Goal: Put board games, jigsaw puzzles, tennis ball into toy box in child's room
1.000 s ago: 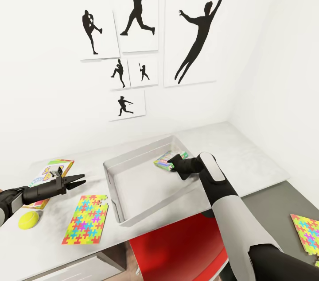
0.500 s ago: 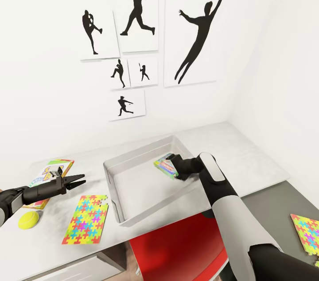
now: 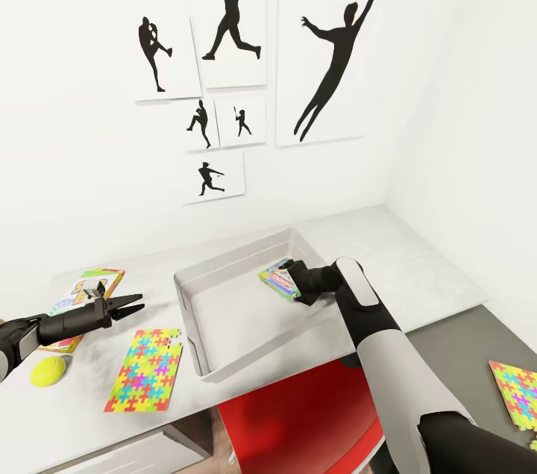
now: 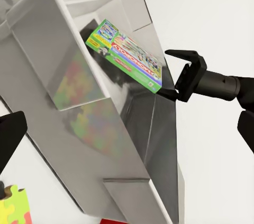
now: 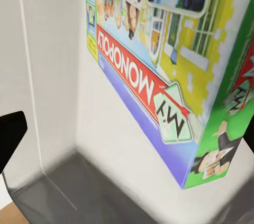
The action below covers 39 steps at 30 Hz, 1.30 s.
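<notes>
Board game (image 3: 277,278), a green-edged box, is seen inside the toy box (image 3: 195,293) by its far wall, with the right gripper (image 3: 297,284) spread wide beside it. Over the table (image 3: 418,265), the left gripper (image 3: 128,305) is held open, gripping nothing.

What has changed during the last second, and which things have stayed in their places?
The right gripper has let go of the Monopoly board game, which settled a little lower inside the toy box; the gripper's fingers now stand open beside it. The left gripper, jigsaw puzzle and tennis ball stayed put.
</notes>
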Motion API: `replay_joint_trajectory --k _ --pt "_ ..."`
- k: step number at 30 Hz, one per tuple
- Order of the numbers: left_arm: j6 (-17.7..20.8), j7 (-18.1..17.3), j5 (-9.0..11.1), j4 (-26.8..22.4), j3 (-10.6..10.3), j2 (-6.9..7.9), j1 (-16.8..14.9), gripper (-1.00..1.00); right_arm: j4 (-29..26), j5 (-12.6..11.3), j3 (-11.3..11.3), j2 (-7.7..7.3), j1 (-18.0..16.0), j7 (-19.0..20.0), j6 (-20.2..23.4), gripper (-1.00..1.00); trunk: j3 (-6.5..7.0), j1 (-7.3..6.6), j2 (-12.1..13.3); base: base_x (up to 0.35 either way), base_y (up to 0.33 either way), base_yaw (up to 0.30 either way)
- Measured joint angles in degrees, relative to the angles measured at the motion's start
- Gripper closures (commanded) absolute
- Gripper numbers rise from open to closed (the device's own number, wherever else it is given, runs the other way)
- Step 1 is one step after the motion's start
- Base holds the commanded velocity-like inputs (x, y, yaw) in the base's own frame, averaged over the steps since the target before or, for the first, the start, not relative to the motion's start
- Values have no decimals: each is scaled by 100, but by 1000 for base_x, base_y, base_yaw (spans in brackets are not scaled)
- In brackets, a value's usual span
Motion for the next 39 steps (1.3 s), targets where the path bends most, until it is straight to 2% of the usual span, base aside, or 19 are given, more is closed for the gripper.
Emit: replay_joint_trajectory --k 39 --pt "0 0 0 0 0 0 -4 -100 -29 -1 4 0 -3 0 1 -100 0 0 0 -28 15 0"
